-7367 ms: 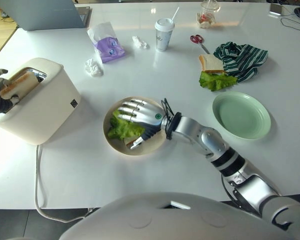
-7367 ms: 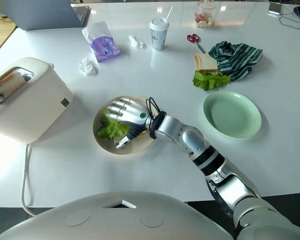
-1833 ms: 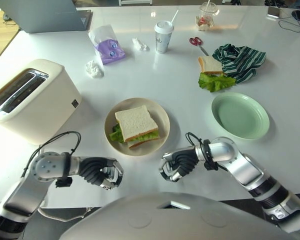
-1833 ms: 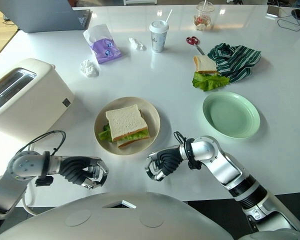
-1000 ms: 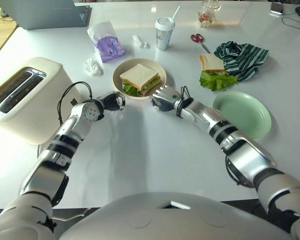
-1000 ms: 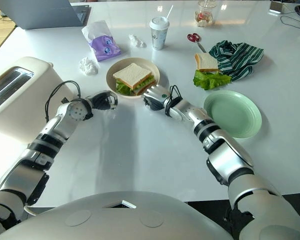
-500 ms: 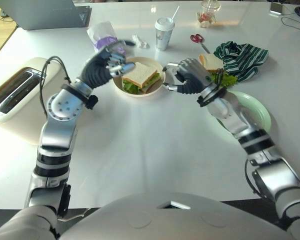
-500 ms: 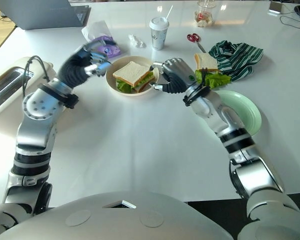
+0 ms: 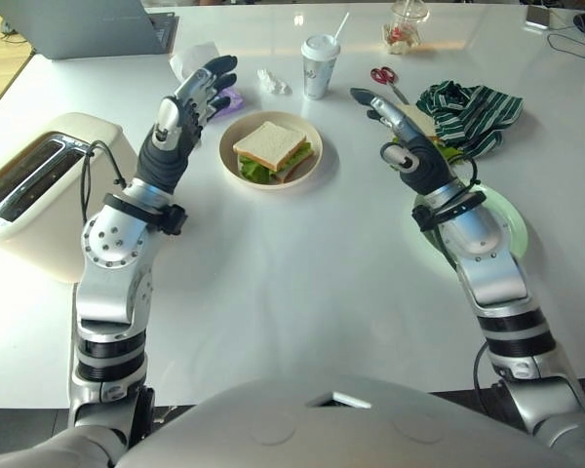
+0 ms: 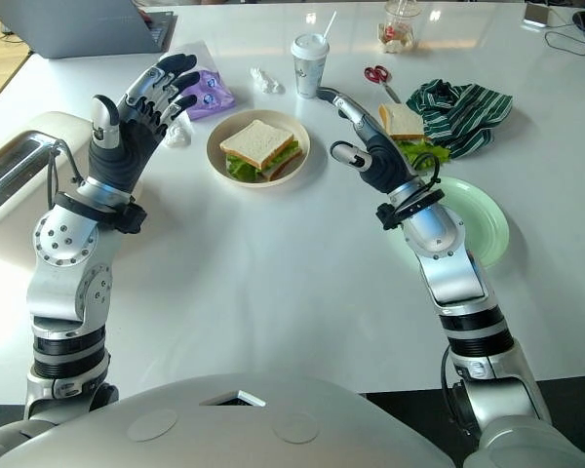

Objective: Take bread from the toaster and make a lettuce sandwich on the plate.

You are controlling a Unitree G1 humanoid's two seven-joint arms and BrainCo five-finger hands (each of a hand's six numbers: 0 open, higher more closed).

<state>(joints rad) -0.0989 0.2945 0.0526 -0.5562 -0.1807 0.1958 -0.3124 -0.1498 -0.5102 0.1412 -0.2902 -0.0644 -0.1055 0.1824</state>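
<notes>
A sandwich [image 9: 273, 150] of two white bread slices with green lettuce between them lies on a beige plate [image 9: 306, 170] in the middle of the white table. My left hand [image 9: 180, 119] is raised to the left of the plate, fingers spread, holding nothing. My right hand [image 9: 402, 138] is raised to the right of the plate, fingers stretched out, also holding nothing. The cream toaster [image 9: 39, 195] stands at the left edge with its slots showing no bread.
A light green plate [image 9: 497, 219] lies partly under my right forearm. Behind it are a loose bread slice on lettuce [image 9: 421, 127], a striped cloth [image 9: 473, 109], scissors [image 9: 388, 80], a paper cup [image 9: 320, 64], a jar [image 9: 406, 23], a purple tissue pack [image 10: 207, 90] and a laptop [image 9: 78, 24].
Both hands have lifted away from the beige plate and opened, fingers now spread. The plate with the sandwich stays where it was half a second ago, farther back than at first.
</notes>
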